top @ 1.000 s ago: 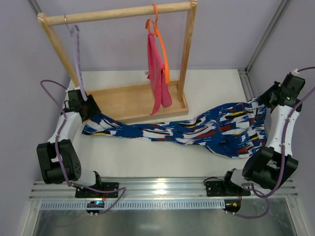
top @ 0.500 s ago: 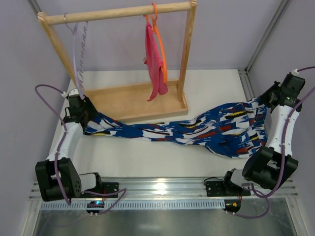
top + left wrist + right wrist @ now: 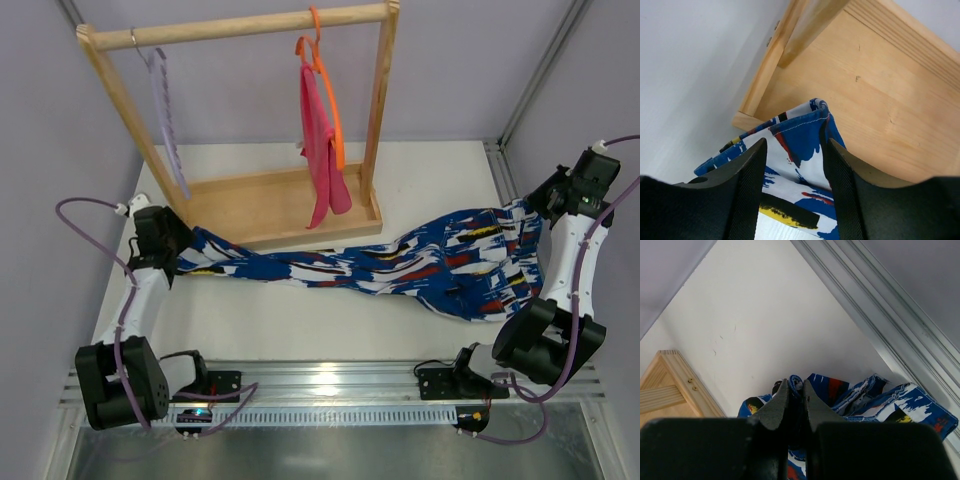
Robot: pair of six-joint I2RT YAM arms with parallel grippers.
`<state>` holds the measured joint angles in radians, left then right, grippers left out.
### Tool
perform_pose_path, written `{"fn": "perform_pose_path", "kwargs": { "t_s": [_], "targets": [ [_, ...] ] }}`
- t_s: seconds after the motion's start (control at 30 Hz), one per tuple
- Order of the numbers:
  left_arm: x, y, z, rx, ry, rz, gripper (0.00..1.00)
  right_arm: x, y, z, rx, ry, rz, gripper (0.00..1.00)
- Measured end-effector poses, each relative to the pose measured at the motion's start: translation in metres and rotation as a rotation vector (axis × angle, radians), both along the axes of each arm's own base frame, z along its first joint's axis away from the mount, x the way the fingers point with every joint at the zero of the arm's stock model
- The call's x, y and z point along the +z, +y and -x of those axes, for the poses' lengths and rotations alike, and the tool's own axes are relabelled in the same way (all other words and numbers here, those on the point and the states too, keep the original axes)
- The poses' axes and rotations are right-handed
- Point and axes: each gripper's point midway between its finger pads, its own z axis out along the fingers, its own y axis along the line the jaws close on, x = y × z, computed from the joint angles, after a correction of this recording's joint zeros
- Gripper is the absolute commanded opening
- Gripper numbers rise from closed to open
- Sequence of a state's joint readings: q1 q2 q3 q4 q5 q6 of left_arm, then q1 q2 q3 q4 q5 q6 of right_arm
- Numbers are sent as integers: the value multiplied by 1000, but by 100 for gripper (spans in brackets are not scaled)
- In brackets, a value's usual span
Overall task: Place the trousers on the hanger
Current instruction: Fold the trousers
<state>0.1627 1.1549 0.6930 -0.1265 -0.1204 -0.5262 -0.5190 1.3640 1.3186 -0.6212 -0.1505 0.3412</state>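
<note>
On white table (image 3: 440, 190): trousers (image 3: 400, 265), wooden rack (image 3: 270, 205).

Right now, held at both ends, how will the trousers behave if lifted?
Probably floppy: the trousers lie creased and twisted between the left gripper and right gripper, so the middle would sag. Likely light and prone to bunching.

1. You have a wooden rack (image 3: 240, 30) at the table's far-left corner, its flat tray base (image 3: 270, 205) resting on the table (image 3: 430, 175).
2. You can see an orange hanger (image 3: 325, 85) hooked near the rail's right end.
3. A pink cloth (image 3: 320, 150) hangs from it, above the tray.
</note>
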Motion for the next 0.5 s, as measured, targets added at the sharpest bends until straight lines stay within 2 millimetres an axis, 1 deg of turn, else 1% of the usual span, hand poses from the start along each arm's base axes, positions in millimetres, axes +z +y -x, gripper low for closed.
{"fn": "perform_pose_path", "kwargs": {
  "t_s": [0.1,0.13,0.17,0.23,0.3,0.37,0.43,0.5],
  "targets": [
    [0,-1,0,22,-11,43,50,0,0,0,0,0,0,4],
    [0,-4,0,31,-15,64,53,0,0,0,0,0,0,4],
    [-1,-8,2,52,-9,82,54,0,0,0,-1,0,0,4],
    [-6,-16,14,116,20,121,54,0,0,0,-1,0,0,4],
    [-9,-20,27,196,51,163,48,0,0,0,0,0,0,4],
    [-10,-18,40,291,88,201,43,0,0,0,0,0,0,4],
    [-5,-17,45,363,110,223,42,0,0,0,0,-1,0,4],
    [6,-20,42,423,126,238,40,1,0,1,-1,-2,1,4]
  ]
}}
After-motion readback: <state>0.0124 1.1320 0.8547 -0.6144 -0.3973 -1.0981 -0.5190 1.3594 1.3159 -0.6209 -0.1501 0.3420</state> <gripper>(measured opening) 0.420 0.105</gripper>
